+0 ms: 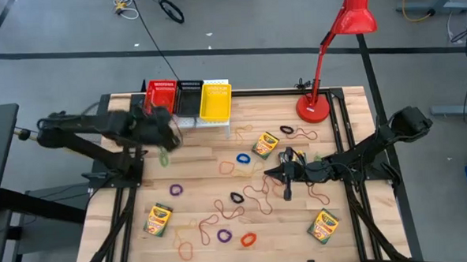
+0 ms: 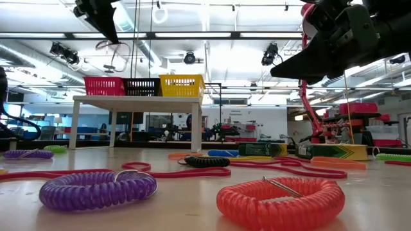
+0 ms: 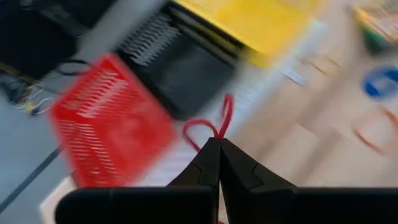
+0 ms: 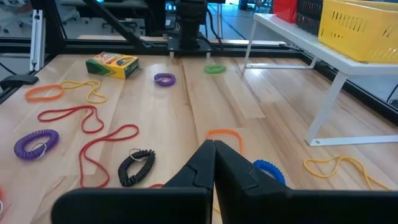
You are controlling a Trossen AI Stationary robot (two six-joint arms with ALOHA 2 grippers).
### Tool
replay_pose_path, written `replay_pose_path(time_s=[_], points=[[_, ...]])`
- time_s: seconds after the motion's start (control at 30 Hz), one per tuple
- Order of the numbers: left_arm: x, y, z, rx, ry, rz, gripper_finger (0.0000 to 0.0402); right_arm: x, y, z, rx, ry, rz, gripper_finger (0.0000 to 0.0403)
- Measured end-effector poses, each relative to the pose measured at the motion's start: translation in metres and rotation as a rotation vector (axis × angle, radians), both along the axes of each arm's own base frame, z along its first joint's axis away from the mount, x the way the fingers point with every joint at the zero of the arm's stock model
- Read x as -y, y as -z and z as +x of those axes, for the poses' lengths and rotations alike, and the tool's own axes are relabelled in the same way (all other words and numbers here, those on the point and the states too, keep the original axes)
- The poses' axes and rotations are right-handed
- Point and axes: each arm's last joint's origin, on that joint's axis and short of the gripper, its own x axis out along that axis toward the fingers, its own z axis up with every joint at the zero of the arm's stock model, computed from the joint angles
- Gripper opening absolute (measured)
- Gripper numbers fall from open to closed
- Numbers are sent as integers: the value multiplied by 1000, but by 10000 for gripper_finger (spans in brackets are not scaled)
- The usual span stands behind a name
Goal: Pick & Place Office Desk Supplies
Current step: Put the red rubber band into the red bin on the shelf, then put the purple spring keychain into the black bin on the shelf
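**Two pincers shut, one pinching a red rubber band**

From above, three baskets, red [image 1: 162,95], black [image 1: 188,97] and yellow [image 1: 215,99], sit side by side on a white perforated stand [image 1: 217,125] at the far edge of the desk [image 1: 349,244]. The left pincer [image 1: 166,134] hovers just in front of the red basket. The right pincer [image 1: 287,190] is low over the desk's middle, closed and empty. Four yellow-and-green crayon boxes [image 1: 265,144] lie among thin reddish-orange rubber bands [image 1: 256,195] and small coiled loops in blue [image 1: 243,158], purple [image 1: 175,190], black [image 1: 236,197] and orange [image 1: 248,239]. A red desk lamp [image 1: 337,55] stands at the far right.

At desk height, a purple coiled loop [image 2: 97,189] and an orange one [image 2: 280,201] lie nearest, a black one [image 2: 207,161] behind them.

The left wrist view, blurred, shows its fingers [image 3: 208,163] pressed together on a thin red rubber band [image 3: 214,124], looping up in front of the red basket [image 3: 106,124].

The right wrist view shows closed fingers [image 4: 202,163] holding nothing, above a black coil [image 4: 137,166] and a blue one [image 4: 268,170].
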Motion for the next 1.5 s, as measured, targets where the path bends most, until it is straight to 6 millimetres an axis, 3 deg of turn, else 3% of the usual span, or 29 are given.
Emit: replay_pose_path(time_s=[0.13,0.37,0.6,0.77,0.93,1.07,1.33,1.5], points=[[-31,-13,-12,-12,-104,42,5,0,0,0,2,1,1,9],[-86,-13,-19,-69,-200,-16,5,0,-1,0,14,1,7,9],[-136,2,-23,-132,-249,-140,10,0,-3,1,32,1,14,9],[-157,16,-22,-186,-293,-192,43,0,-3,1,32,0,14,9],[-155,17,-19,-178,-271,-205,91,0,-3,1,32,0,14,9],[-142,9,-18,-141,-226,-181,116,0,-3,1,32,0,14,9],[-102,-8,-13,-48,-85,-108,108,0,-3,1,32,0,14,9],[-99,-9,-13,-63,-105,-76,87,0,-3,1,32,0,14,9]])
